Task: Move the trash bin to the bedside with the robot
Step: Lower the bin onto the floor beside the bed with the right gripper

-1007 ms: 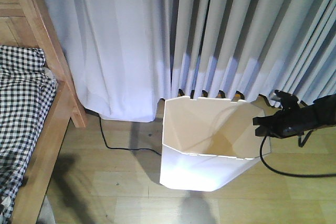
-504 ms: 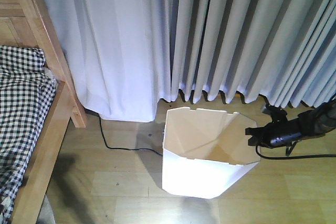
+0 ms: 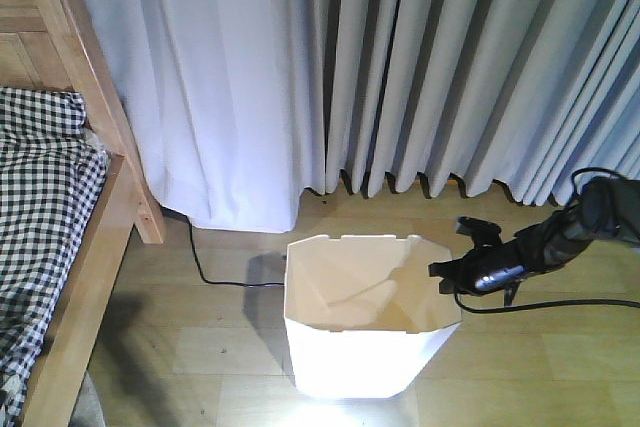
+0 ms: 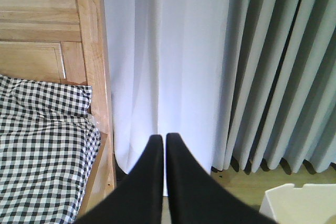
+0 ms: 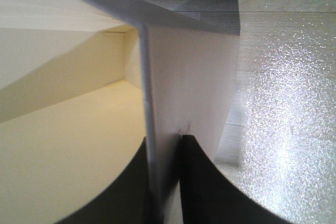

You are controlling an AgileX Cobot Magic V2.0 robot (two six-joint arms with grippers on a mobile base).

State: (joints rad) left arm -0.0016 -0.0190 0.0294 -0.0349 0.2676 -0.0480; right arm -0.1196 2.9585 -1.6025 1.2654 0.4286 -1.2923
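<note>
Right pincer (image 3: pixel 443 272) is clamping the trash bin (image 3: pixel 350 352) by its right wall, one finger inside and one outside. Bin is standing upright on the wooden floor (image 3: pixel 540 367), near the curtain (image 3: pixel 420 67), well right of the bed frame (image 3: pixel 95 247). Left pincer (image 4: pixel 163 138) is sitting closed, facing the curtain.

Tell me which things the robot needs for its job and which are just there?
Needed: trash bin, right gripper pinching its wall.
Just there: wooden bed frame, curtains, black floor cable, left gripper, shut on nothing.
</note>
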